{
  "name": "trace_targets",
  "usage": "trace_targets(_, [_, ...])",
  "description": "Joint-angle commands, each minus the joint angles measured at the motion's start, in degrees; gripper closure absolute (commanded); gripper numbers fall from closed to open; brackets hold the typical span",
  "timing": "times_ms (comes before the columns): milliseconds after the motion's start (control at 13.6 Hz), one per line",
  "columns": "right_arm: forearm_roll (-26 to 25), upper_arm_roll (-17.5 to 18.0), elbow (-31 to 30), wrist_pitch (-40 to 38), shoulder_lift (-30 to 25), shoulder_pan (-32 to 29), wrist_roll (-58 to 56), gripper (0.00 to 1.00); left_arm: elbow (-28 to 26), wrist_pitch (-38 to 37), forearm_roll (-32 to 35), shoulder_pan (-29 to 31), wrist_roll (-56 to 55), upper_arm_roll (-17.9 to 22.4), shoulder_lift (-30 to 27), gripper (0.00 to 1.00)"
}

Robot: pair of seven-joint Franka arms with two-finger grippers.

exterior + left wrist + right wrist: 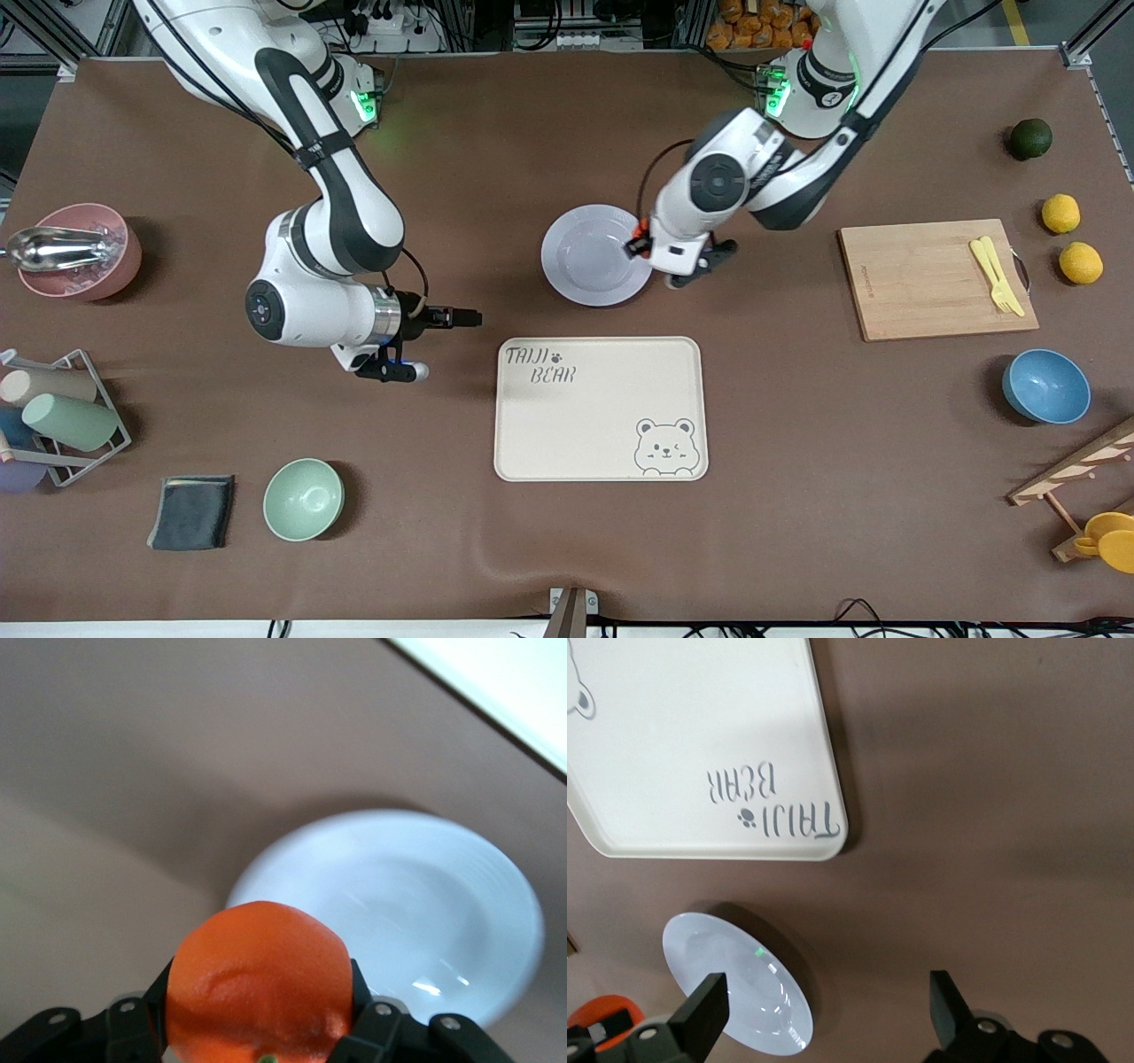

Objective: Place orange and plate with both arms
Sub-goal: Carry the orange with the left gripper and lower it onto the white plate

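**Orange gripped over the plate's rim, not yet set down**

The left gripper (259, 1047) is clamped on the orange (260, 978) — held up over the rim of the plate (595, 255) at the left arm's end. The plate lies on the bare table, farther from the front camera than the cream bear tray (601, 408), just beside it. The right gripper (468, 316) hangs over bare table with its fingers spread, holding nothing. By my reading, the orange is picked but unplaced — the plate's own move looks untouched.
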Motion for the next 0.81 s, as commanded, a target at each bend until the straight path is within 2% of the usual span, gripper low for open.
trace_targets(0, [1.70,0.47,-7.80,0.34,-6.03,0.05,-1.55,0.00,8.01,-0.69,0.23,-5.40,-7.19,1.21,7.95,0.80])
trace_targets(147, [2.31,0.55,-14.46,-2.37,-13.83,-0.04,-4.27,0.00,9.60,1.14,0.23,-11.46,-9.75,5.24,10.41,0.80])
trace_targets(293, [3.01,0.29,-16.51,-7.46,-16.94,-0.74,-4.54,0.00,10.83,3.08,0.23,-16.82,-10.98,9.72,12.61,0.80])
trace_targets(440, [4.15,0.29,-17.48,-7.23,-16.16,-0.66,-4.63,0.00,11.10,3.09,0.23,-19.13,-10.99,12.46,12.88,0.77])
trace_targets(733, [16.44,0.29,-21.08,-2.30,-13.18,0.49,-15.40,0.00,10.48,3.09,0.31,-18.61,-10.90,12.74,13.49,0.66])
